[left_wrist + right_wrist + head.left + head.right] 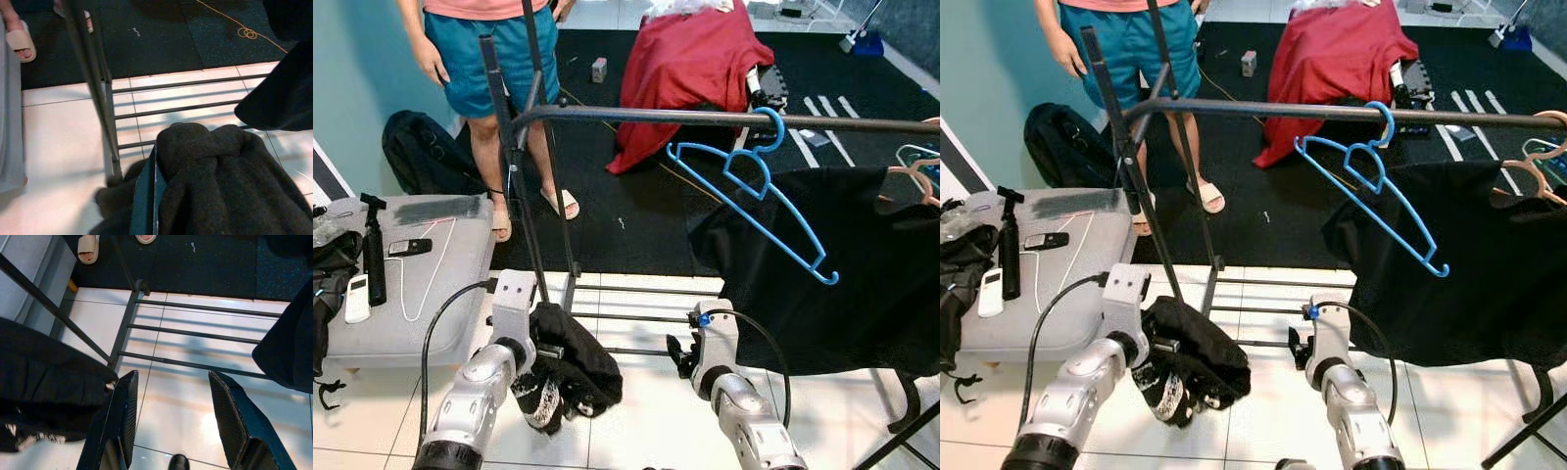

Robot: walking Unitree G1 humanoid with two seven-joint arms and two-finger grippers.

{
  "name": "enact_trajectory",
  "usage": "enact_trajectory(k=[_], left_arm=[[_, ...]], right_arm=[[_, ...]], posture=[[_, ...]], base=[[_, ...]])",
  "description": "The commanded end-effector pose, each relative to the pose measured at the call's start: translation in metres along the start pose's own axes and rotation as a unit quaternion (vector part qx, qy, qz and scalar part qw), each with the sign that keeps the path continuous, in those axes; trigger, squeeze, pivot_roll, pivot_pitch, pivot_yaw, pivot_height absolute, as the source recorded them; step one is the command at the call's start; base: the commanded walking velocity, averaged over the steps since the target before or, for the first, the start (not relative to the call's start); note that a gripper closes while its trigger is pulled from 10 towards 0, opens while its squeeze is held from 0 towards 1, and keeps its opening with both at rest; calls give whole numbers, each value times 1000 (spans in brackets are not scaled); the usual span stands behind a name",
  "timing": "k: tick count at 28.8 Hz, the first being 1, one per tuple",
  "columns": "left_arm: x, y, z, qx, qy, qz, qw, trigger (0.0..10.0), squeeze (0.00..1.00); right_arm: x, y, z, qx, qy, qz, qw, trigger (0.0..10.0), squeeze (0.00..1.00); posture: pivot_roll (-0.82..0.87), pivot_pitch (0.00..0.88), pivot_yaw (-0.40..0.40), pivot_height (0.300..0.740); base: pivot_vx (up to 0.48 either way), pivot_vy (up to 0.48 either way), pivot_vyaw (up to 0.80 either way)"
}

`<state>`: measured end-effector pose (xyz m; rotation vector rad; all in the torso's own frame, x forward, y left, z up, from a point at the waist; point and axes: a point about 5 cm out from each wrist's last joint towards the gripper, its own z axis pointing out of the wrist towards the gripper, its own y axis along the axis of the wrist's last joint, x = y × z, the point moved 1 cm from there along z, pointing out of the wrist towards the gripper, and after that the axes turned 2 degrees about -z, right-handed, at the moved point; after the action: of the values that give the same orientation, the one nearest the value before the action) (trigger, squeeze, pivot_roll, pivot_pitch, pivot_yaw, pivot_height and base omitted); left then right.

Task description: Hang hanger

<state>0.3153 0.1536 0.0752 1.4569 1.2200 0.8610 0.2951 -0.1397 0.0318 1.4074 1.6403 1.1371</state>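
A thin blue plastic hanger hangs by its hook from the dark rail, tilted, its bar sloping toward five o'clock. The right claw hovers low with fingers apart; the left claw is clamped on a dark garment.

We stand in lived-in room of home, laundry corner. Clothes rack before us, blue hanger and black garment on its rail. White tile floor meets black mat. Red cloth draped over furniture behind. Grey padded bench holds remote and phone. Backpack against teal wall. Person in shorts and slippers nearby.
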Motion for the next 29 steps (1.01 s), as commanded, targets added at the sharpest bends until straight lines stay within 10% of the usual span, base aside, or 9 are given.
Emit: enact_trajectory(k=[1,29], left_arm=[[0,-2,1,3,-3,4,1000,10000,0],[-7,-2,2,-9,-8,2,1000,10000,0]], right_arm=[[0,-1,-1,1,-2,6,1000,10000,0],[-5,18,-3,-51,-8,-8,999,10000,0]], posture=[[-93,122,19,740],[-102,119,11,740]], base=[[0,0,0],[0,-192,0]])
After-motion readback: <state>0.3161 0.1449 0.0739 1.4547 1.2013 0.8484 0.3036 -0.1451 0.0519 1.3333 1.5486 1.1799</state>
